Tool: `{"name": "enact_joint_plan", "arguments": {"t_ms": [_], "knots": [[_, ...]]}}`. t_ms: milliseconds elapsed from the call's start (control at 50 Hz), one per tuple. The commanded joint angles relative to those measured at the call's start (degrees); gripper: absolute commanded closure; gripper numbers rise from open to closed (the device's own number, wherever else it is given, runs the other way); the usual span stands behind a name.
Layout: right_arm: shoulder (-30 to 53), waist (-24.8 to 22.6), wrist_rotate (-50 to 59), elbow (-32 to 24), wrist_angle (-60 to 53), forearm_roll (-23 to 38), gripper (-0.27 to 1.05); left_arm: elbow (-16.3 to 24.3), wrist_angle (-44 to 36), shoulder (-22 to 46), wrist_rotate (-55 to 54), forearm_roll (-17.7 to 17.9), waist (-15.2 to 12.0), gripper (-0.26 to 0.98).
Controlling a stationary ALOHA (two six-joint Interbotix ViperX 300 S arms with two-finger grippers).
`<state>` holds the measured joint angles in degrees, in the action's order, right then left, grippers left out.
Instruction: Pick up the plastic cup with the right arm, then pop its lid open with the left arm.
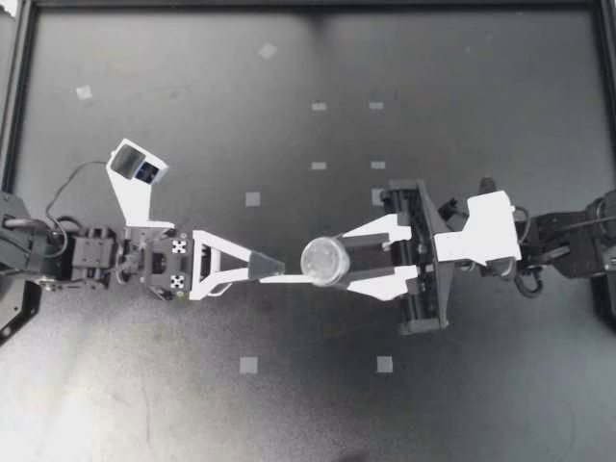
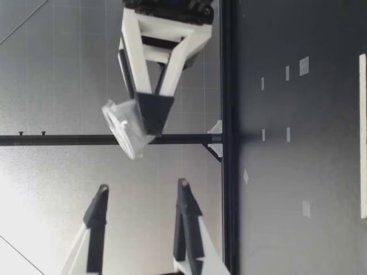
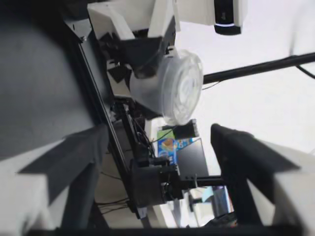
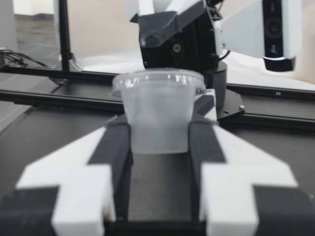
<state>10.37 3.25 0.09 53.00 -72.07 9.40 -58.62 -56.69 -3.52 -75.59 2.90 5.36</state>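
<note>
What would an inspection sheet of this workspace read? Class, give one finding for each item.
Surface: dark table, marked with small pale tape squares.
Job's things: one clear lidded cup, held off the table and tilted.
Clutter: nothing seen.
Grippers: my right gripper is shut on the cup; my left gripper is open, with its fingertips close to the cup but apart from it in the low view.
Cables: black cable looping beside my left arm.
Surroundings: black frame rail edging the table.
</note>
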Motion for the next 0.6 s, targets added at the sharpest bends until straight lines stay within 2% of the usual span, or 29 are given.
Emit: {"name": "enact_joint_plan", "arguments": {"t_ms": [0,420,580], "knots": [[0.4,0.5,0.1,-1.6,-0.5,0.1,0.47,1.0,-0.6,-0.6,0.0,0.1,0.2,-0.04],[5.8,0.5,2.8,-4.0,2.5,0.0,0.48,4.0,-1.4,-1.1,0.4,-1.2,0.4,-0.04],[7.4,0.4,3.9,-3.8,4.4,0.0,0.48,3.3,-1.8,-2.0,0.6,-1.3,0.4,-0.04]]}}
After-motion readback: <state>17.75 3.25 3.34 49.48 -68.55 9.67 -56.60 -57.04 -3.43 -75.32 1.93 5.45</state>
